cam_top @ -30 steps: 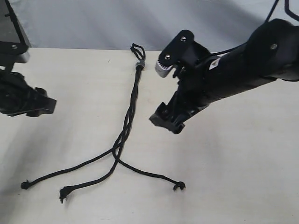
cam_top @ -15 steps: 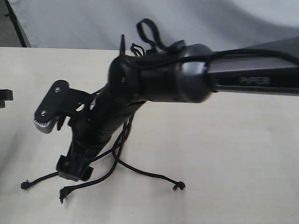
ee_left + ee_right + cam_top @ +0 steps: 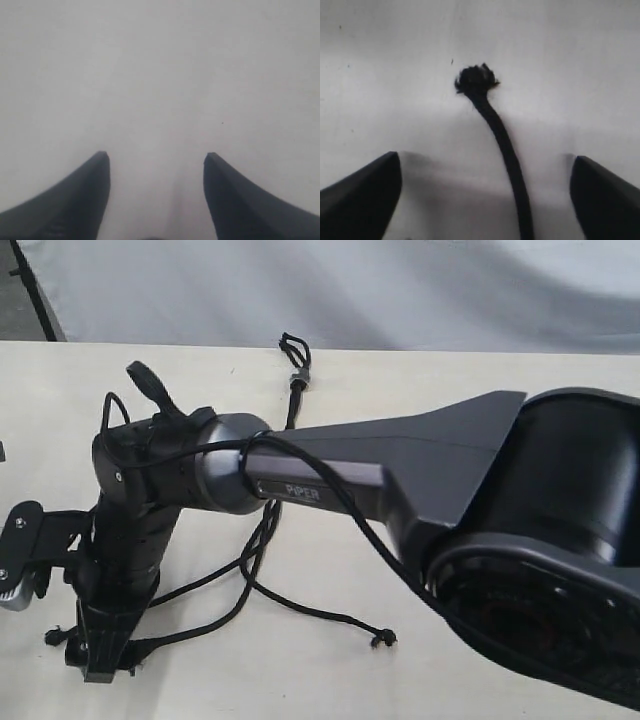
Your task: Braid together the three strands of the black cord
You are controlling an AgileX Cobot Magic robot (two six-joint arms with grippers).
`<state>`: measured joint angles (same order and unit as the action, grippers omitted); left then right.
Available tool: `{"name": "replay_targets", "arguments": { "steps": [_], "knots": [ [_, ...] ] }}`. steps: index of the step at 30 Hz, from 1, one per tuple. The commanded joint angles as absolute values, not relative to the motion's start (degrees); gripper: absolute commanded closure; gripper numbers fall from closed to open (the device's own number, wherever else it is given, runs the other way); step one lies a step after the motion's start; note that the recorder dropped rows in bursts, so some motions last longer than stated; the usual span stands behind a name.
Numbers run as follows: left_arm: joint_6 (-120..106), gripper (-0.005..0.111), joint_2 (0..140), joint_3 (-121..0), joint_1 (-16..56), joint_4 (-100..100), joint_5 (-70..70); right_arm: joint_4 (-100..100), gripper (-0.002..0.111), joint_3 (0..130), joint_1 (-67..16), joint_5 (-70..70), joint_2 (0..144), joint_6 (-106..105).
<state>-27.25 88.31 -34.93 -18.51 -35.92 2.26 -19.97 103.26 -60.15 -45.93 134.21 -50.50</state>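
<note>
left gripper [image 3: 156, 156]: half open and empty, over bare worktop [image 3: 160, 75].
right gripper [image 3: 485, 156]: near left (its arm reaches across), jaws wide apart either side of a frayed strand tip [image 3: 476, 80], not holding it.
three strands [image 3: 310, 612]: loose tails fanned out, near.
black cord [image 3: 294, 405]: loop far, middle; upper length looks plaited.
left to do: braiding the tails, i judge.

The black cord [image 3: 293, 405] looks like matte twisted fibre, and the strand tip [image 3: 476, 80] is fuzzy and frayed. Table [image 3: 420, 375] is pale and matt, kinda faintly grainy. Right arm shell [image 3: 430, 440] looks like smooth dark plastic with a slight sheen.
</note>
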Motion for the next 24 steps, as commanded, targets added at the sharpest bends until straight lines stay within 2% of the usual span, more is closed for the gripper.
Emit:
{"name": "replay_targets", "arguments": {
  "steps": [1, 5, 24],
  "knots": [
    [-26.29, 0.053, 88.25, -34.71, -18.7, -36.54, 1.56, -19.11, 0.061, 103.88, -60.2, -49.63, 135.21, -50.2],
    [-26.29, 0.053, 88.25, -34.71, -18.7, -36.54, 1.56, -19.11, 0.109, 103.88, -60.2, -52.88, 134.52, -48.42],
    [-26.29, 0.053, 88.25, -34.71, -18.7, -36.42, 1.96, -19.3, 0.108, 102.88, -60.1, -67.92, 125.09, -48.18]
  ]
}}
